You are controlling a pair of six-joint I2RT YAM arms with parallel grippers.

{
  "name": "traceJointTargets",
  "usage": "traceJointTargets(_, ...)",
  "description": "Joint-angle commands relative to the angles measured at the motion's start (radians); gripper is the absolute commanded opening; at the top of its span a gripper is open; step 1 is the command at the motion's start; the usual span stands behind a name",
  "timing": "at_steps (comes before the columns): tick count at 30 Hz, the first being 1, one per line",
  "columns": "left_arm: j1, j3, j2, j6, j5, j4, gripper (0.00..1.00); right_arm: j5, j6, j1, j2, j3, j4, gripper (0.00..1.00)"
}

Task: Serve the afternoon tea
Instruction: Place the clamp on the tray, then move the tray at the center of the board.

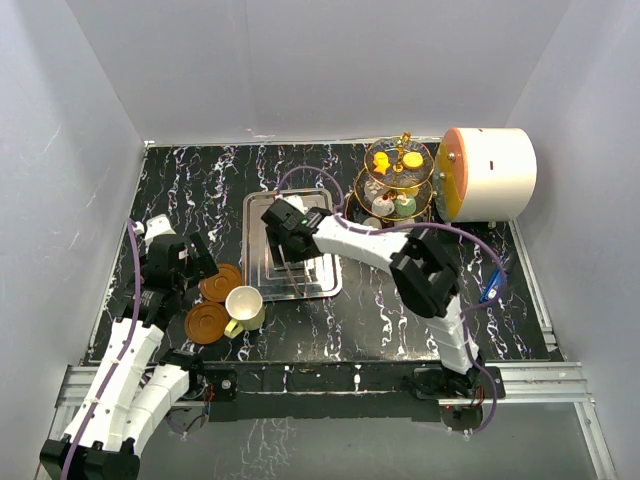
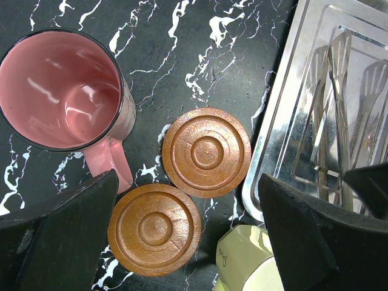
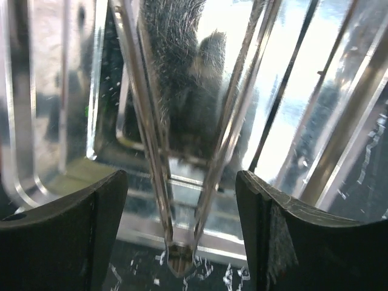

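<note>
- The right gripper (image 3: 179,180) sits low over the rectangular steel tray (image 1: 318,282), in the middle of the table (image 1: 390,310)
- Its jaws stand apart on either side of the metal tongs (image 3: 180,254); I see a gap on each side, so it holds nothing
- The tongs lie flat in the tray, and I can make out nothing else in there
- The left gripper (image 2: 188,180) hangs at the near left with its jaws spread wide and empty, over the two saucers
- The three-tier glass stand (image 1: 366,188) is at the far right, beside the big white cylinder (image 1: 495,172)
- Yellow and orange cakes (image 1: 396,158) are on its top tier, white and green cakes (image 1: 392,206) lower down; I cannot pick out a brown one
- So I judge the cake part done, or close to it
- The far saucer (image 2: 206,151) and the near saucer (image 2: 154,227) lie side by side on the table, both bare
- The maroon cup (image 2: 60,91) stands upright on the table just left of them, handle towards the near saucer; the top view hides it under the left arm
- The cream cup (image 1: 245,305) stands upright just right of the near saucer
- What I reckon is left: a cup onto each saucer
</note>
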Motion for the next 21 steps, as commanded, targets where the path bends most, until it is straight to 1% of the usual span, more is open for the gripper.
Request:
traceJointTargets(1, -0.004, 0.006, -0.006, 0.000, -0.014, -0.004, 0.99, 0.011, 0.005, -0.006, -0.214, -0.050, 0.016, 0.71)
traceJointTargets(5, -0.005, 0.005, -0.008, 0.002, -0.012, -0.002, 0.99, -0.046, 0.058, -0.007, -0.352, -0.221, 0.061, 0.74)
traceJointTargets(9, -0.005, 0.005, -0.008, 0.003, -0.011, -0.003, 0.99, -0.129, 0.133, -0.007, -0.512, -0.417, 0.187, 0.79)
traceJointTargets(12, -0.005, 0.006, -0.009, 0.003, -0.011, -0.002, 0.99, -0.224, 0.174, -0.007, -0.582, -0.555, 0.305, 0.97)
traceJointTargets(15, -0.004, 0.005, -0.009, 0.003, -0.011, 0.000, 0.99, -0.334, 0.210, -0.007, -0.604, -0.643, 0.404, 0.98)
traceJointTargets(18, -0.005, 0.005, -0.006, 0.005, -0.009, -0.001, 0.99, -0.399, 0.241, -0.006, -0.588, -0.691, 0.474, 0.98)
traceJointTargets(21, -0.005, 0.005, -0.005, 0.005, -0.009, -0.001, 0.99, -0.393, 0.293, 0.000, -0.567, -0.730, 0.540, 0.98)
